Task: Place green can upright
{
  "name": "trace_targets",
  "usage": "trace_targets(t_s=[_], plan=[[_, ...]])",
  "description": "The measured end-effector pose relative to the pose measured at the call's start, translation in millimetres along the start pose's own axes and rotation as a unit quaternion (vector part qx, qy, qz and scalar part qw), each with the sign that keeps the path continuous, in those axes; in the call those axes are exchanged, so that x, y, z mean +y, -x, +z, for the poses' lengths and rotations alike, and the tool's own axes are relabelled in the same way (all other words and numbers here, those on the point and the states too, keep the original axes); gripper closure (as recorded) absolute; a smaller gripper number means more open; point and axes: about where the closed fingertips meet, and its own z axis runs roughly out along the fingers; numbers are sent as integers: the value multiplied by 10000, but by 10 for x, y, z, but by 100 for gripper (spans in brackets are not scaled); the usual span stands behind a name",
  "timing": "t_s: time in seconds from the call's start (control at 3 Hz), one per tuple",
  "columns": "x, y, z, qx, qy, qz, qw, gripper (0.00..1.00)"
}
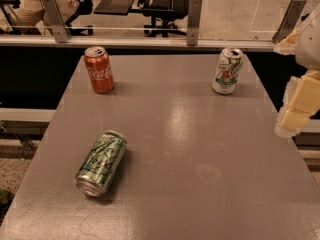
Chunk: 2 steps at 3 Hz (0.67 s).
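Lying on its side, the green can (101, 163) rests at the front left of the surface (200, 149). Red can (98, 69) and white can (227, 70) stand upright at the rear. End effector (298, 106) hangs at the right edge, well apart; its opening cannot be determined.

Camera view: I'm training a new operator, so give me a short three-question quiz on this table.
1. True or false: the green can stands upright on the table.
2. Which cans stand upright?
3. The gripper is: A) over the green can; B) by the table's right edge; C) at the table's left edge.
Key: 1 false, it lies on its side; 2 the red Coca-Cola can and the white 7UP can; 3 B.
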Motion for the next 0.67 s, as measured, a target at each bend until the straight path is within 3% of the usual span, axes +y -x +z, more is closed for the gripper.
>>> trace_targets(t_s=[0.33,0.67], plan=[[-6,16,-14,-19,-25,-27,10000,0],[-52,293,-76,-268,-126,-387,9988,0]])
